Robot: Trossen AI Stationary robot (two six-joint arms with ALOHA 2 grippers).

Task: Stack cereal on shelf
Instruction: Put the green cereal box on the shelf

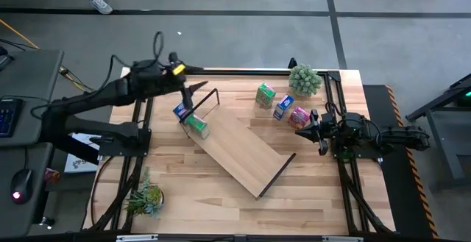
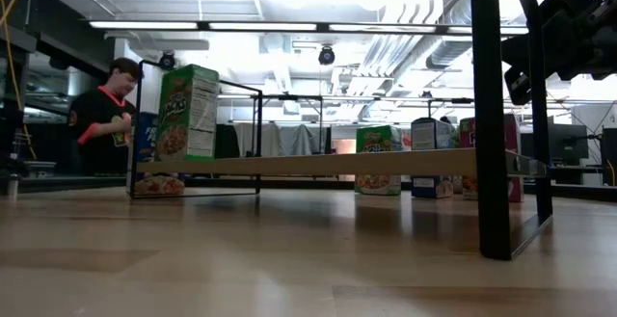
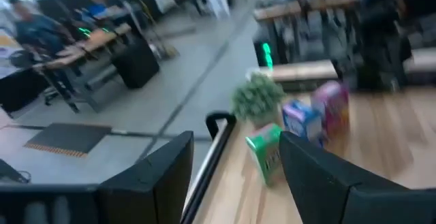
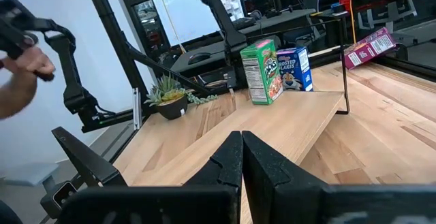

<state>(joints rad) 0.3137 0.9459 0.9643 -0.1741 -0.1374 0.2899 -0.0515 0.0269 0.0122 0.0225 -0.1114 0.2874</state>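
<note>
The shelf (image 1: 239, 150), a long light-wood board on dark rod frames, lies slantwise mid-table. A green cereal box (image 1: 196, 126) stands upright on the board's left end, with a blue box (image 1: 181, 111) close beside it. Three more boxes stand on the table at the far right: green (image 1: 265, 95), blue (image 1: 283, 107) and pink (image 1: 299, 116). My left gripper (image 1: 197, 87) hovers open above the shelf's left end, with nothing between its fingers. My right gripper (image 1: 303, 132) is shut and waits at the table's right, near the pink box.
A potted plant (image 1: 305, 80) stands at the far right corner and another (image 1: 146, 196) at the near left. Dark frame rods (image 1: 202, 102) rise at the shelf's short ends. A person (image 2: 106, 115) stands beyond the table.
</note>
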